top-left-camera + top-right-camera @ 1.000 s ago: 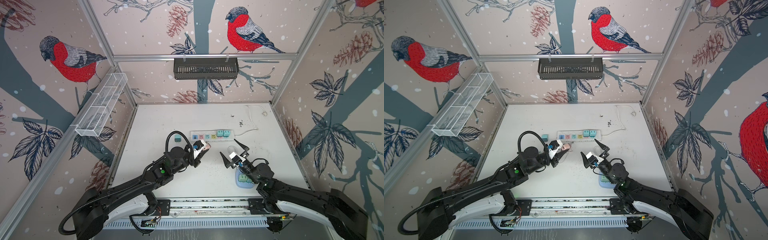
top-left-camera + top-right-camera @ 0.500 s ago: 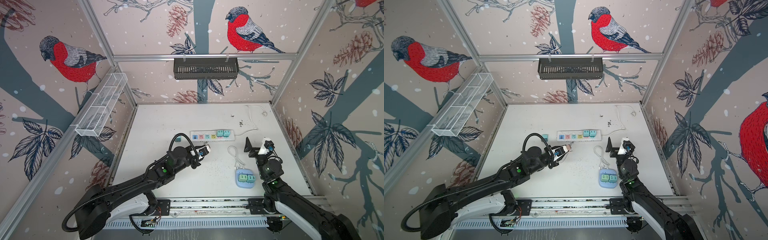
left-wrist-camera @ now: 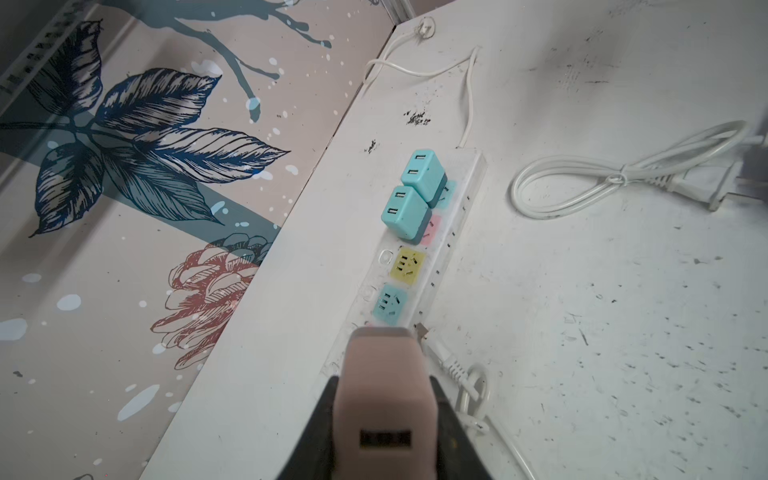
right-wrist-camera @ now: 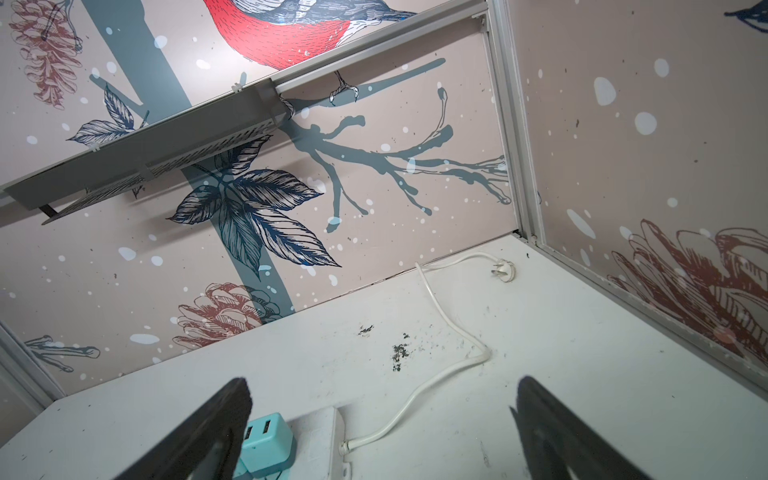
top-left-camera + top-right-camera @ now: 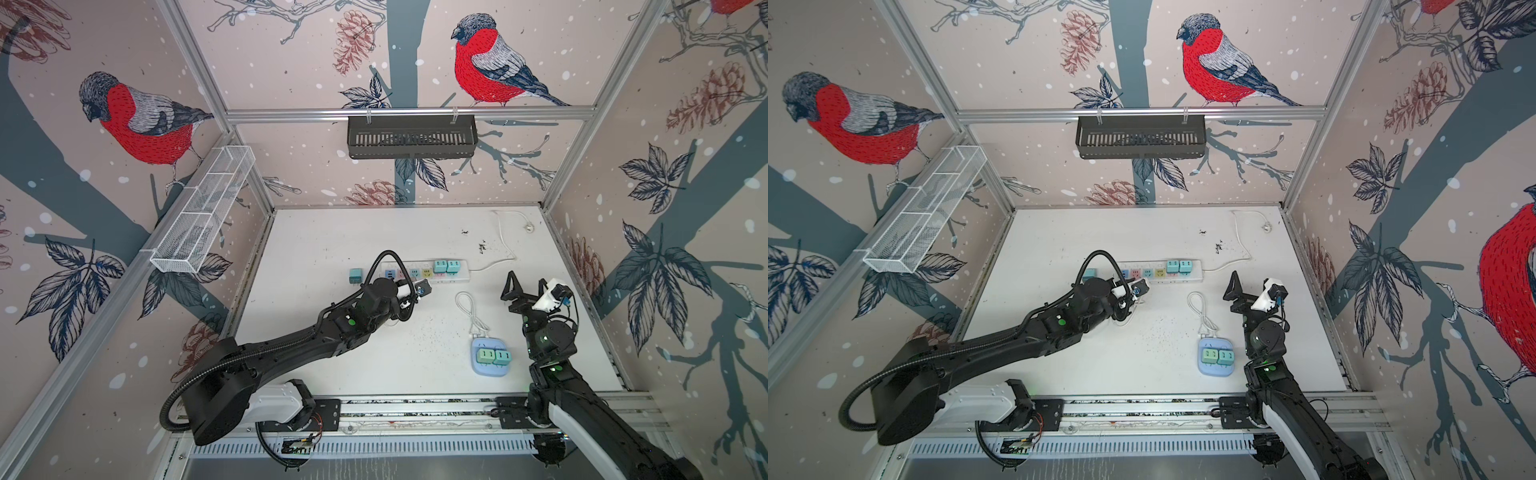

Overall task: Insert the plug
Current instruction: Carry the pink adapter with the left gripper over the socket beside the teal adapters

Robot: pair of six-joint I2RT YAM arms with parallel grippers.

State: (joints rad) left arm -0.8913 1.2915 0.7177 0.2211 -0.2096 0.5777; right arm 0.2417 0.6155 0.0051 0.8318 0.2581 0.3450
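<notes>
The step in hand is bringing the plug to the strip. The left claw [image 3: 384, 390] pinches a pink plug [image 3: 380, 357] by its sides and holds it in the air in front of the strip [image 3: 457, 224], which lies toward the back of the tabletop [image 3: 623, 332], about midway between the left and right edges. The plug hangs in front of the strip's half nearer the left edge, just past the free blue socket [image 3: 390, 305] and the yellow socket [image 3: 407, 266] beyond it. Its body hides the socket behind it, but the pins hang well clear of the strip. A sliver of pink shows at the plug's rim, so that socket is probably the target.

The next move calls for squaring the pins to the slots, then pressing straight down without tipping. The strip looks light and nothing holds it, so it may slide or lift at one end. The right claw [image 5: 525, 286] is spread wide, holds nothing and hangs above the tabletop near the right edge, well apart from the strip.

As for what holds what:
- The strip carries two teal plugs [image 3: 407, 212] side by side at its corded end.
- A blue base [image 5: 490, 371] near the front right holds two green plugs [image 5: 485, 355].
- A loose teal plug [image 5: 355, 275] lies on the tabletop just beyond the strip's left end.
- The wire rack [image 5: 199, 220] on the left wall and the black basket [image 5: 411, 137] on the back rail show nothing inside in both top views.
</notes>
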